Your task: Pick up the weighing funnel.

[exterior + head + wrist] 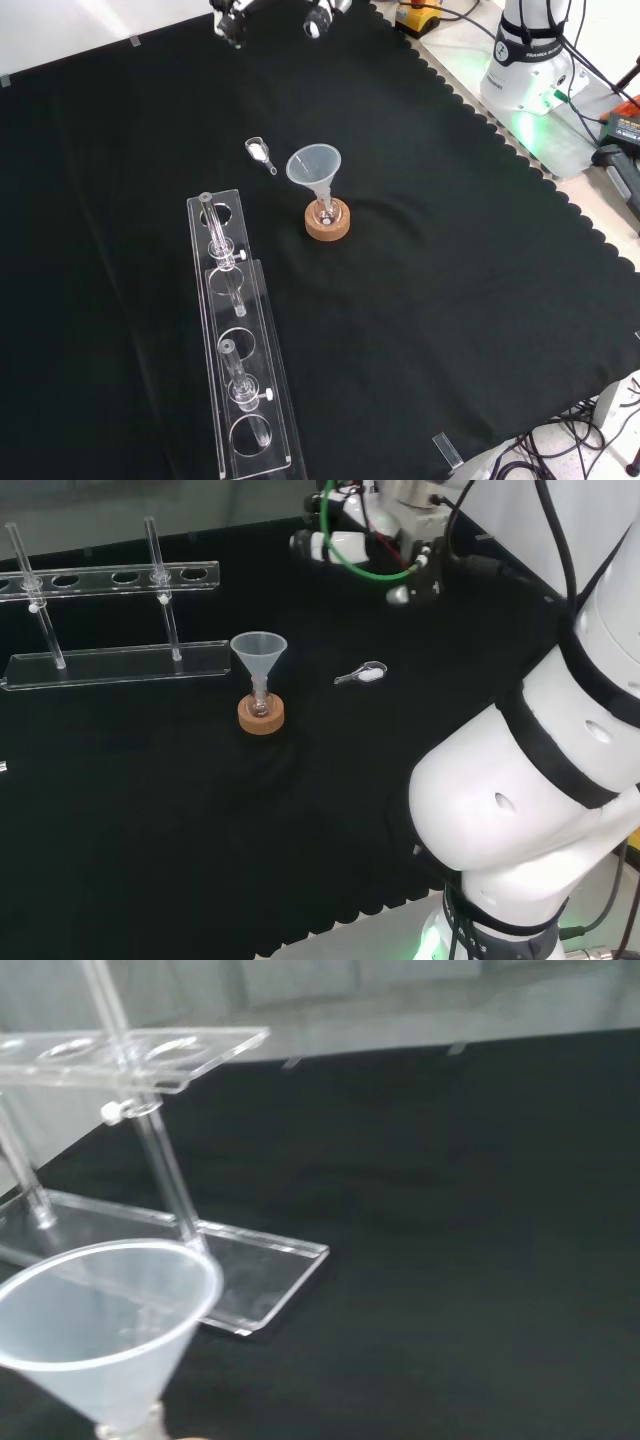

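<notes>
The weighing funnel (362, 675), a small clear scoop with white powder in its bowl, lies on the black cloth (150, 830) to the right of the big funnel in the head view. In the front view the weighing funnel (259, 151) lies up and left of the big funnel. The hand (352, 542) hangs above the cloth at the head view's top, beyond the weighing funnel and apart from it. Its fingers (229, 22) reach in at the front view's top edge, spread and holding nothing.
The big funnel (259, 655) stands in a small flask on a cork ring (261, 716); the wrist view has this funnel (100, 1335) close. A clear tube rack (110, 662) with thin rods stands to its left. The arm's white links (540, 780) rise at right.
</notes>
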`<action>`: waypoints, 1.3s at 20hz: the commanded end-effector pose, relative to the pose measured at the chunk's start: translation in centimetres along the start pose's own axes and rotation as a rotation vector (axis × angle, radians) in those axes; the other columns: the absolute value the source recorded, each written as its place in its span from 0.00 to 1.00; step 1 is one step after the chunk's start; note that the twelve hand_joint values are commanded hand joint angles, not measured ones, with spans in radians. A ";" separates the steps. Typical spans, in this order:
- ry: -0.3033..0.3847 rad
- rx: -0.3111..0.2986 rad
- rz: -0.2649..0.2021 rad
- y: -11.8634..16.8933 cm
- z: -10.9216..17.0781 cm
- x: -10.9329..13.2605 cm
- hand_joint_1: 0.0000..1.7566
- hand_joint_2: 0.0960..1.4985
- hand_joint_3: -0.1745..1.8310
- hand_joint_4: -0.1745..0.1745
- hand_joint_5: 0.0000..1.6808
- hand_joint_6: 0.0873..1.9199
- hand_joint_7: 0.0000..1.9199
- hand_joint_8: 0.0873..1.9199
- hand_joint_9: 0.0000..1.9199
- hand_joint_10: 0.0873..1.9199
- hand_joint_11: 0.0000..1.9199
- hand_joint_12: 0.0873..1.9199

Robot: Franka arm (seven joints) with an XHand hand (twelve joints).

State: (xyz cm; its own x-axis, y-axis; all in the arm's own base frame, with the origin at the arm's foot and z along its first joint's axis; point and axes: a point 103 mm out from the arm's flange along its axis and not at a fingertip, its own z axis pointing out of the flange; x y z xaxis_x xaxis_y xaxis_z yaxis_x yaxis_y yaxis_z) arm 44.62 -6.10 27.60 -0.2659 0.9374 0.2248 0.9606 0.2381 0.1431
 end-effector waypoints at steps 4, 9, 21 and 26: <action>-0.064 -0.035 0.094 -0.5 -1.3 0.5 0.00 0.49 0.27 0.00 0.27 0.00 0.08 0.45 0.09 0.47 0.03 0.83; -0.052 -0.045 0.146 -1.7 -1.3 -1.0 0.00 0.49 0.27 0.00 0.28 0.00 0.09 0.45 0.09 0.47 0.02 0.83; -0.242 0.014 0.126 -4.4 0.3 -10.4 0.16 0.54 0.28 0.00 0.34 0.01 0.16 0.41 0.21 0.41 0.13 0.77; -0.261 0.031 0.121 -4.6 1.5 -12.6 0.21 0.51 0.29 0.00 0.36 0.02 0.19 0.40 0.26 0.38 0.17 0.75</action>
State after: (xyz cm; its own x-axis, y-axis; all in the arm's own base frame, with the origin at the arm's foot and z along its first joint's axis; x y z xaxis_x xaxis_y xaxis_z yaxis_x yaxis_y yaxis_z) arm 43.10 -15.36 24.77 -0.1417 0.9889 0.0445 0.9841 0.1359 0.1139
